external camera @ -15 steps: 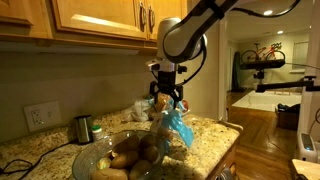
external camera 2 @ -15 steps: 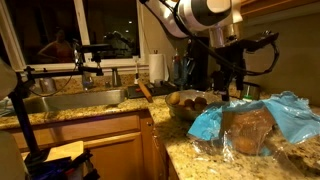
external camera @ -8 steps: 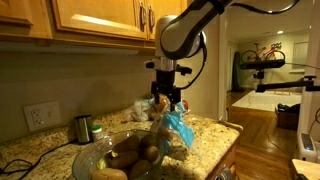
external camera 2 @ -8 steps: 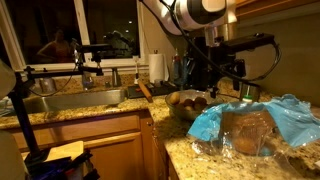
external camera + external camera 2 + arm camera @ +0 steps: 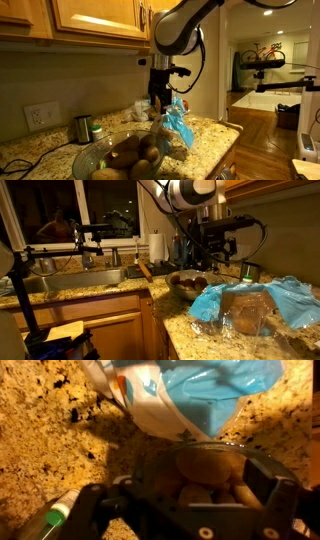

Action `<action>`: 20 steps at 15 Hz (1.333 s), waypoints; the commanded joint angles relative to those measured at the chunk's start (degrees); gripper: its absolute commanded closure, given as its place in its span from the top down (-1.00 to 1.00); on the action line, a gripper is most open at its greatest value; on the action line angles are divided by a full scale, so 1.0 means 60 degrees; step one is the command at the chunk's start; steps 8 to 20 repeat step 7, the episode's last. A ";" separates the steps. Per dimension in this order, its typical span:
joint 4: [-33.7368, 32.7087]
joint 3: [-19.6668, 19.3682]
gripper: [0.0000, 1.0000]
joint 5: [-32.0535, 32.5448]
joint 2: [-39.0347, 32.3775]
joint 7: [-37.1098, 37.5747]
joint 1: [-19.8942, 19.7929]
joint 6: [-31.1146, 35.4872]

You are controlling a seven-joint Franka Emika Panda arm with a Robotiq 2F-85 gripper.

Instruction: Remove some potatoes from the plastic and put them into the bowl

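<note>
Our gripper (image 5: pixel 160 102) hangs open and empty at mid-frame over the bowl (image 5: pixel 88 155), which holds potatoes (image 5: pixel 130 152). Next we reach right into the bag (image 5: pixel 177 124) for more.

Both exterior views sit near worktop (image 5: pixel 35 150) height, facing in from opposite ends, sharing bowl (image 5: pixel 85 157) (image 5: pixel 186 292) and plastic (image 5: pixel 178 125) (image 5: pixel 250 300). Wrist view looks down, close above them.
</note>
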State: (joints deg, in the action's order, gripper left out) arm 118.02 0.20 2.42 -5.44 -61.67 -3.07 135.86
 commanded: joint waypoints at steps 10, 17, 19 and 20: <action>0.0072 -0.0014 1.00 0.0002 0.0118 0.0106 0.0040 -0.0020; 0.0072 -0.0014 1.00 0.0002 0.0118 0.0106 0.0040 -0.0020; 0.0072 -0.0014 1.00 0.0002 0.0118 0.0106 0.0040 -0.0020; 0.0072 -0.0014 1.00 0.0002 0.0118 0.0106 0.0040 -0.0020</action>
